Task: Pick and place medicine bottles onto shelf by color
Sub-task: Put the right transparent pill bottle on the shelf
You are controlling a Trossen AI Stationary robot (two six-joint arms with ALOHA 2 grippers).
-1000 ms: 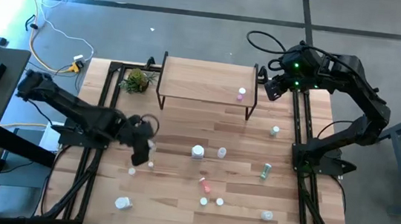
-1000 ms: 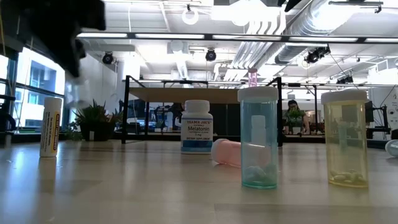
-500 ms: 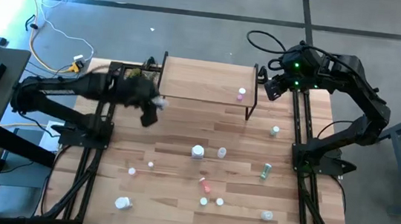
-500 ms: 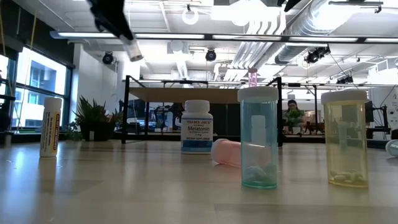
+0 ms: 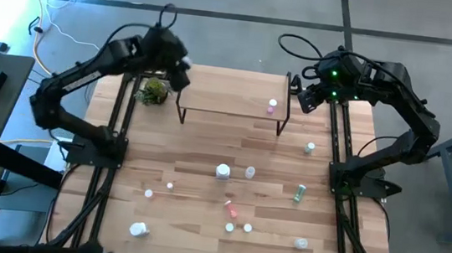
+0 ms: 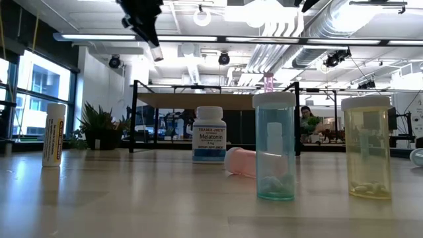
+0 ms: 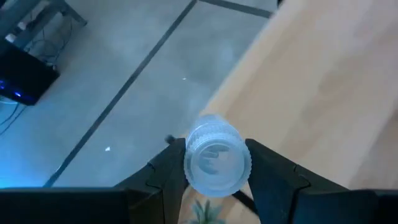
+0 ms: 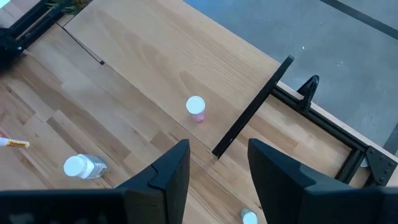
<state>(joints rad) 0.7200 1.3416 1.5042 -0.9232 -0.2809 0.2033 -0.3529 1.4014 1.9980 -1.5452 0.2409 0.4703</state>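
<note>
Clearly ribbed white-capped bottle (image 7: pixel 216 160) in left hand (image 7: pixel 214 180).

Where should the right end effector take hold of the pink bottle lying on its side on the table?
Take the pink bottle across its round body, midway along its length, coming straight down from above. It lies flat on the table, so its cap end gives no top grip, and the open wood beside it leaves room for both fingers. The right end effector is open, hovering by the shelf.
</note>
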